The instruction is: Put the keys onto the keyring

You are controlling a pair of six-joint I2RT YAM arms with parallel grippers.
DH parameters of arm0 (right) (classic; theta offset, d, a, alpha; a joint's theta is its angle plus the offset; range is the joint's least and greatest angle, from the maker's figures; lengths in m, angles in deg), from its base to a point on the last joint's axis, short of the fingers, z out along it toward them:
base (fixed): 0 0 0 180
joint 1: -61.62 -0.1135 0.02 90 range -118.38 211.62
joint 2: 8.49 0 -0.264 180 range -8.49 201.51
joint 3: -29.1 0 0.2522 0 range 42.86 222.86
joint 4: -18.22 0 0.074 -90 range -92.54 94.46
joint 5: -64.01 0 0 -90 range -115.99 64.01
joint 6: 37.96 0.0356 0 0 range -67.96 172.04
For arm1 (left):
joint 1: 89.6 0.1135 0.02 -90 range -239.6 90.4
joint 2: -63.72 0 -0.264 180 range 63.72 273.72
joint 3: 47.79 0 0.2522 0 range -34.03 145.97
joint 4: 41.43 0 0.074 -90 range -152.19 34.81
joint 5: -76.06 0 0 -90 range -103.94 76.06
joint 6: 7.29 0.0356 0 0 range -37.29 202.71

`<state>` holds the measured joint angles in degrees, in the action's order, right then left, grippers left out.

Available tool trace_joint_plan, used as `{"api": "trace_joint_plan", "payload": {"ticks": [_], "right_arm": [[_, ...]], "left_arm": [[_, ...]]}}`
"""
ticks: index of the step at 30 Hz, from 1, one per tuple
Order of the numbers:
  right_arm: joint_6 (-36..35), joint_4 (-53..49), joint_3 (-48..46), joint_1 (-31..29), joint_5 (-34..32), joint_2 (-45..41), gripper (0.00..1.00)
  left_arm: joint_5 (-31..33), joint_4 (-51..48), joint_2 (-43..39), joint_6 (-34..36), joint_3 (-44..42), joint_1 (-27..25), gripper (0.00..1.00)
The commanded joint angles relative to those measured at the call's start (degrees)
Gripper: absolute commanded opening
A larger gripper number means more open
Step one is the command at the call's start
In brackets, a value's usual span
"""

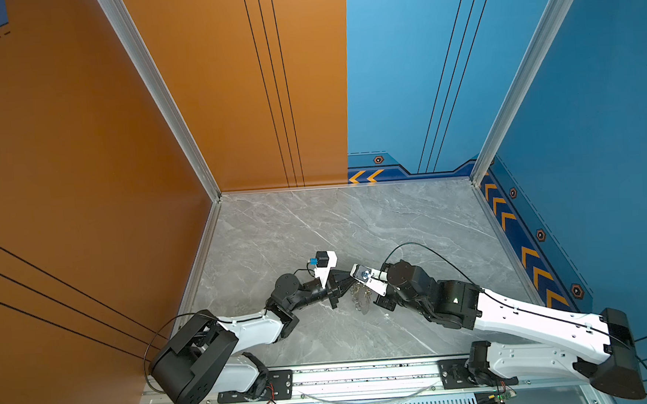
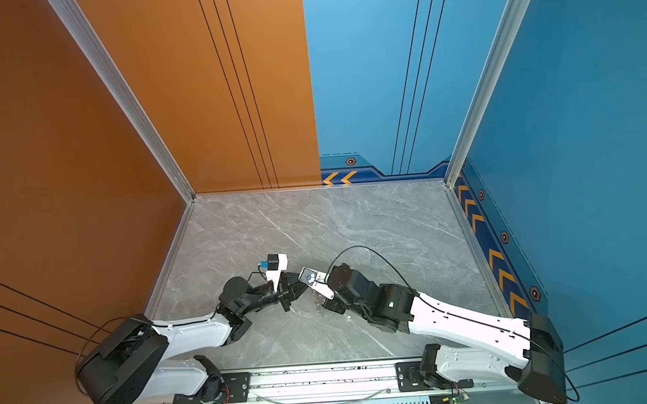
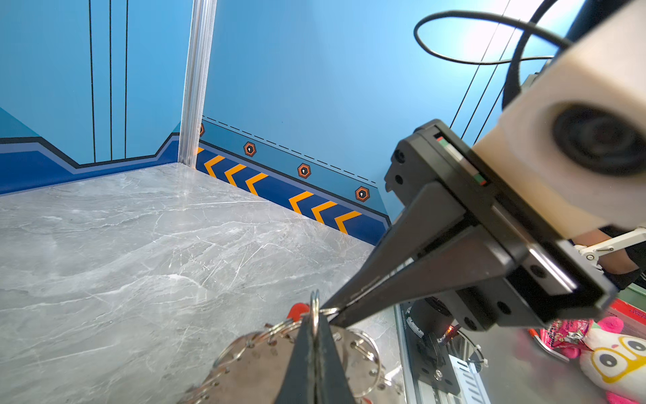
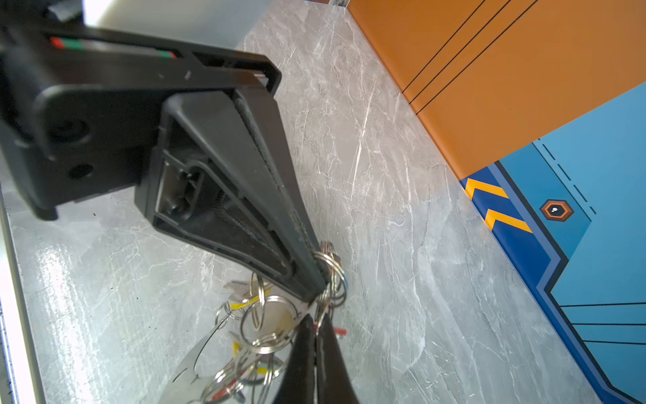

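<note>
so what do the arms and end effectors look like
The left arm and right arm match: white shells, black joints, a thin black cable along each. The left end effector and right end effector are black, with tapering wedge fingers, small red and green marks, and a white camera block.

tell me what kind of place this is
Probably a purpose-built robot test cell: a marble-look tabletop boxed in by an orange panel and a blue panel on aluminium posts, with a left arm and a right arm mounted on a front rail.
</note>
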<state>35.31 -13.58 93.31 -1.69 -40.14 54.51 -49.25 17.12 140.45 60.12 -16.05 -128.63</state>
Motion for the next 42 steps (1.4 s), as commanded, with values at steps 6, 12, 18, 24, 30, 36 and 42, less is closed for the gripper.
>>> {"api": "trace_joint_plan", "payload": {"ticks": [6,12,18,24,30,36,42], "right_arm": [[-2.85,-3.72,-2.11,-2.87,11.91,1.1,0.0],[-6.67,-5.12,-1.56,-5.61,12.16,1.3,0.0],[-8.1,-6.48,-1.15,-6.97,10.4,2.73,0.0],[-5.07,-4.82,-2.36,-4.02,9.06,-0.33,0.0],[-2.61,-4.26,-2.69,-1.14,8.2,-3.79,0.0],[-3.04,-2.6,-3.26,-1.2,6.1,-4.12,0.0],[-2.89,-1.71,-3.82,-1.36,2.26,-5.83,0.07]], "left_arm": [[-0.93,8.29,-1.79,0.17,2.63,-0.95,0.0],[-5.24,7.94,0.53,-0.72,4.08,-0.54,0.0],[-6.76,7.94,1.41,-1.19,4.41,-0.53,0.0],[-6.17,7.77,1.15,-0.36,3.96,-0.21,0.0],[-8.97,6.98,1.87,-0.04,4.43,-0.27,0.0],[-12.24,6.88,3.43,-0.01,5.31,-0.99,0.0],[-10.76,0.53,1.67,3.97,5.61,-1.28,0.0]]}}
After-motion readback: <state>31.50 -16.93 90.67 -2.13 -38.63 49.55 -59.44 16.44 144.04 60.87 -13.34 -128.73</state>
